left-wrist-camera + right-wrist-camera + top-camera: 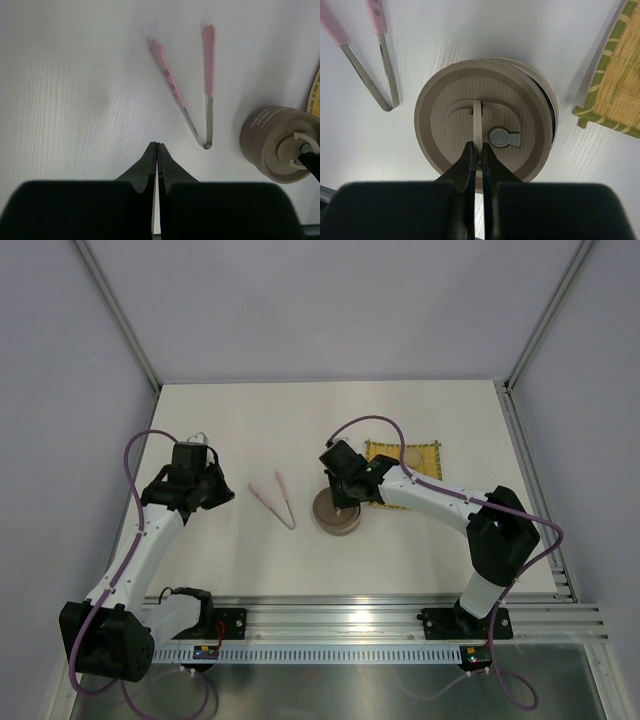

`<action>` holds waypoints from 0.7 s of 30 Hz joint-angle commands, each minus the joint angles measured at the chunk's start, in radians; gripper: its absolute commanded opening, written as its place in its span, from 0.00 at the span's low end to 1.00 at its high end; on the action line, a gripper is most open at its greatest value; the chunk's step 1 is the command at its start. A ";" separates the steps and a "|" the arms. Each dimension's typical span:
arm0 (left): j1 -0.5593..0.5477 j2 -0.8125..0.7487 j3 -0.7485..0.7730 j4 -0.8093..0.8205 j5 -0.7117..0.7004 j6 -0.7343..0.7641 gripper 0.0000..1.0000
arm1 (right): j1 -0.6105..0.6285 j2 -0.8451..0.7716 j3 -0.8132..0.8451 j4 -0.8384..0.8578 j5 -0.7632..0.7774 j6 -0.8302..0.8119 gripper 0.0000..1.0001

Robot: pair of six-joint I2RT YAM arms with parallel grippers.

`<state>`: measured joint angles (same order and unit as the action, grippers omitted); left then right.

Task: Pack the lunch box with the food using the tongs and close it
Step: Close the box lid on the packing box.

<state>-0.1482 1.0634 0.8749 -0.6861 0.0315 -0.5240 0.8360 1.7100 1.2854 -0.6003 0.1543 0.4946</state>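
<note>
The lunch box stands mid-table with its grey-brown lid lying on top, slightly off-centre, so a sliver of the tin's rim shows on the right. My right gripper is shut on the lid's upright ring handle. The tongs lie flat on the table left of the box, pink arms spread. My left gripper is shut on nothing, in the air left of the tongs' pink handle ends. The food is on the yellow woven mat.
A yellow woven mat lies behind and to the right of the box, and its green-edged corner comes close to the tin. The tongs' metal joint lies just left of the lid.
</note>
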 commanded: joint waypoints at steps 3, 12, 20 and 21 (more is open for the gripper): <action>0.004 0.001 -0.002 0.040 0.028 0.001 0.00 | 0.026 -0.027 0.014 -0.021 0.108 0.013 0.00; 0.006 0.000 -0.002 0.037 0.025 0.002 0.00 | 0.029 -0.042 -0.004 -0.021 0.126 0.016 0.00; 0.004 0.001 0.007 0.037 0.031 0.002 0.00 | 0.029 -0.038 -0.009 -0.001 0.125 0.021 0.00; 0.004 0.000 0.009 0.037 0.030 0.004 0.00 | 0.028 -0.026 -0.009 -0.001 0.126 0.019 0.00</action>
<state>-0.1482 1.0634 0.8745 -0.6857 0.0399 -0.5240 0.8566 1.7046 1.2694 -0.6170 0.2466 0.5037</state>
